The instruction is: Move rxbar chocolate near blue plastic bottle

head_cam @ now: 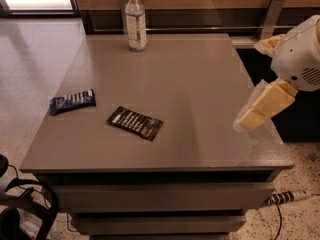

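The rxbar chocolate (135, 123) is a flat black wrapper with white lettering, lying on the grey table (195, 84) left of centre, towards the front. The blue plastic bottle (135, 20) stands upright at the table's back edge, clear with a white cap and a pale label. My gripper (252, 118) is cream coloured and hangs over the table's right edge, pointing down and left, well to the right of the bar. It holds nothing that I can see.
A dark blue wrapper with white print (73, 101) lies near the table's left edge. A wooden wall panel with a metal bracket (270, 15) runs behind the table. Black cables (25, 204) lie on the floor at the front left, and a power strip (287, 197) at the front right.
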Available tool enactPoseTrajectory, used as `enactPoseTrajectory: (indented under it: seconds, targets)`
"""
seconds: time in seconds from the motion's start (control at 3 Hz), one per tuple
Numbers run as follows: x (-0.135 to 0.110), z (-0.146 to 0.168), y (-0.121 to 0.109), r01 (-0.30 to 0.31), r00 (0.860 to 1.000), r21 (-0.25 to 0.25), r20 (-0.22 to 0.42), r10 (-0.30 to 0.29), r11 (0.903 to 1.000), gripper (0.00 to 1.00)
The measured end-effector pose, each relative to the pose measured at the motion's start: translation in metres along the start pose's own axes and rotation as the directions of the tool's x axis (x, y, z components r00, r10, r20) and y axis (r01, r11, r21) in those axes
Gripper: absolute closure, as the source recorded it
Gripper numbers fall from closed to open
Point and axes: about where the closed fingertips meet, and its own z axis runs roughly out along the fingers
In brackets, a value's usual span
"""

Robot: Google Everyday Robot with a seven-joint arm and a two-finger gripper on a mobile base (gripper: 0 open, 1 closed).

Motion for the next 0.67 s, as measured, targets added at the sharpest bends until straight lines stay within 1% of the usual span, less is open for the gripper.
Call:
enactPoseTrajectory:
  seconds: [0.33, 0.67]
  targets:
    - [-0.008, 0.029, 0.002, -0.031, 0.991, 0.032, 0.134, 0.026, 0.9990, 0.00]
    - [-0.016, 0.079, -0.002, -0.065, 0.969, 0.033, 0.240, 0.056, 0.9973, 0.00]
